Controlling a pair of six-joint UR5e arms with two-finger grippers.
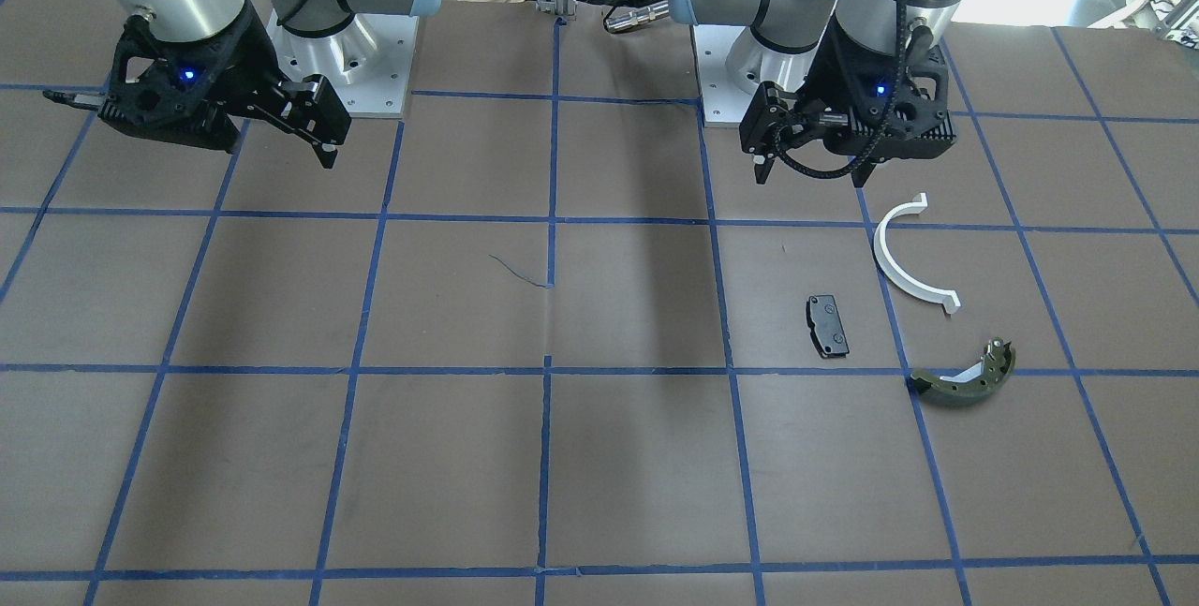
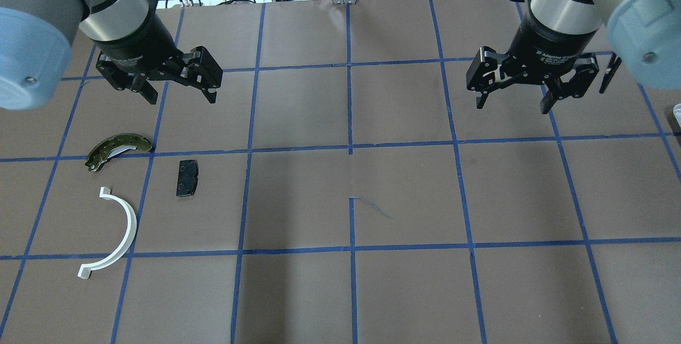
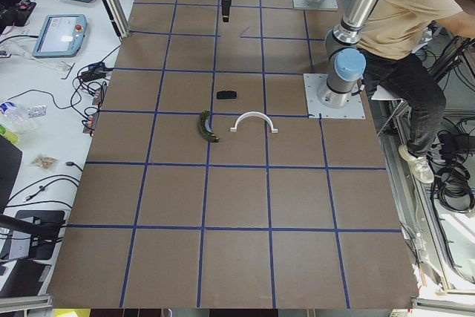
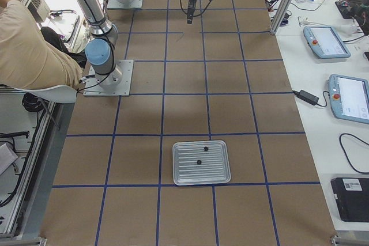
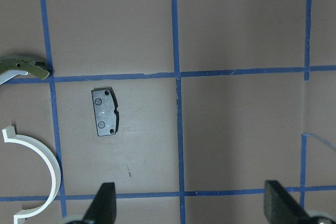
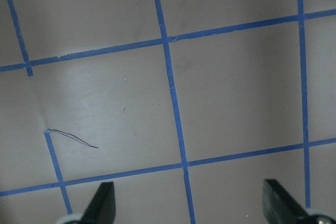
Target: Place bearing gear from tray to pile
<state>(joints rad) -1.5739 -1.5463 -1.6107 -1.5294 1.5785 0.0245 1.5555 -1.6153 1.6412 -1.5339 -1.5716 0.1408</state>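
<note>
Over the robot's shoulders, from behind: finds the left gripper [image 2: 181,98] hanging above the brown taped table [image 2: 404,190], fingers spread wide with nothing between them, and the right gripper [image 2: 513,106] spread and empty too, well apart on the other side. Puts the pile on the table near the left gripper: olive brake shoe [image 2: 118,148], black brake pad [image 2: 187,178] just beside it, white half-ring [image 2: 130,224] closest to the robot, none touching another. Across the table, facing the robot: shows the three parts on the view's right below the left gripper, the half-ring [image 1: 880,250] nearest its fingers in this view, the brake pad [image 1: 827,325] and brake shoe [image 1: 965,381] farther down, none touched. Along the table from the robot's left end: lines up brake pad [image 3: 226,95], brake shoe [image 3: 208,127] and half-ring [image 3: 253,121] near the left arm's base [image 3: 335,98], with a seated operator [image 3: 415,27] at the right edge. From the robot's right end: sets a ribbed metal tray [image 4: 218,168] flat on the table, well apart from the right gripper and nearer this camera, carrying one small dark part [image 4: 206,150] and a second dark part [image 4: 198,162], lying apart, too small to name more exactly. Under the left wrist: looks down past parted fingertips [image 5: 106,203] onto the brake pad, with the brake shoe's tip and the half-ring at the left edge. Under the right wrist: catches parted fingertips over brown table, blue tape [image 6: 174,103] and a thin dark strand [image 6: 73,139].
</note>
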